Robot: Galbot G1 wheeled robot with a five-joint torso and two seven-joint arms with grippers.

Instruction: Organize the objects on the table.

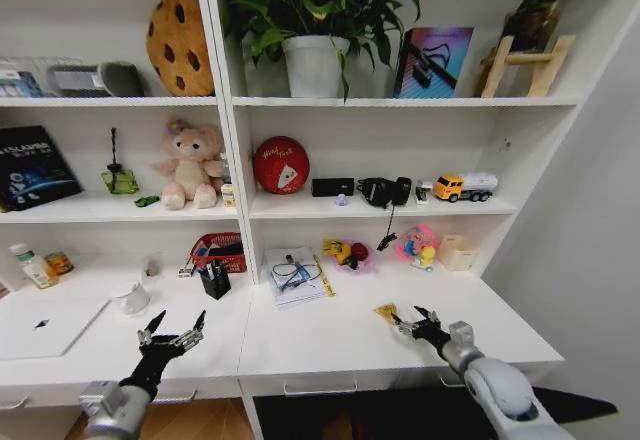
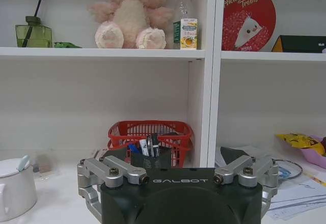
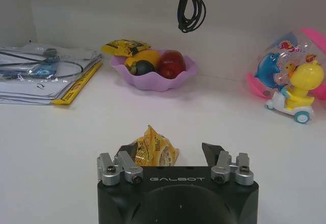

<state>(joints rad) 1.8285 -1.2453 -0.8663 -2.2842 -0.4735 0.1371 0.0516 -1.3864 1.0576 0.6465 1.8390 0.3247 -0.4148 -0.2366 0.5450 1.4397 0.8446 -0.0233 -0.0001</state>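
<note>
Right gripper point(image 1: 412, 317), jaws apart, straddles a crinkled yellow snack packet point(image 3: 154, 149) on the white desk top point(image 1: 330, 345) at 5 o'clock, not gripped. Left gripper point(image 1: 172, 328), jaws apart, empty at 7 o'clock. Silver laptop point(image 1: 45, 326) unsorted, pens point(image 1: 212, 271) in a black holder; task barely begun.

Left arm reaches forward low at front-left, left gripper point(image 1: 172, 330) fingers spread wide, tips pointing up. Right arm extends forward at right, right gripper point(image 1: 408, 317) fingers parted, near horizontal.
</note>
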